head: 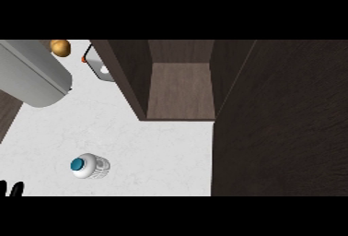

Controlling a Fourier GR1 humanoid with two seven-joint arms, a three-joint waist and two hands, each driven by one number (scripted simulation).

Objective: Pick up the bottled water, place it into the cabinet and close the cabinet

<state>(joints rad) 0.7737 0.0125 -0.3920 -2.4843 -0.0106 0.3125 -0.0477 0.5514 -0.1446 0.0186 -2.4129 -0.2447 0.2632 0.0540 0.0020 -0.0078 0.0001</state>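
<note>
The bottled water (88, 166) stands upright on the white counter (149, 147) at the lower left, seen from above with its blue cap and clear ribbed body. The cabinet (180, 90) is open at the top middle, its brown inner shelf showing. Its dark door (282, 120) swings out and fills the right side of the view. Only fingertips of my left hand (12, 189) show at the lower left corner, left of the bottle and apart from it. My right hand does not show.
A large grey cylinder (34, 73) lies at the upper left. An orange-brown round item (60, 47) sits behind it. A small object with an orange edge (95, 64) peeks out beside the cabinet's left wall.
</note>
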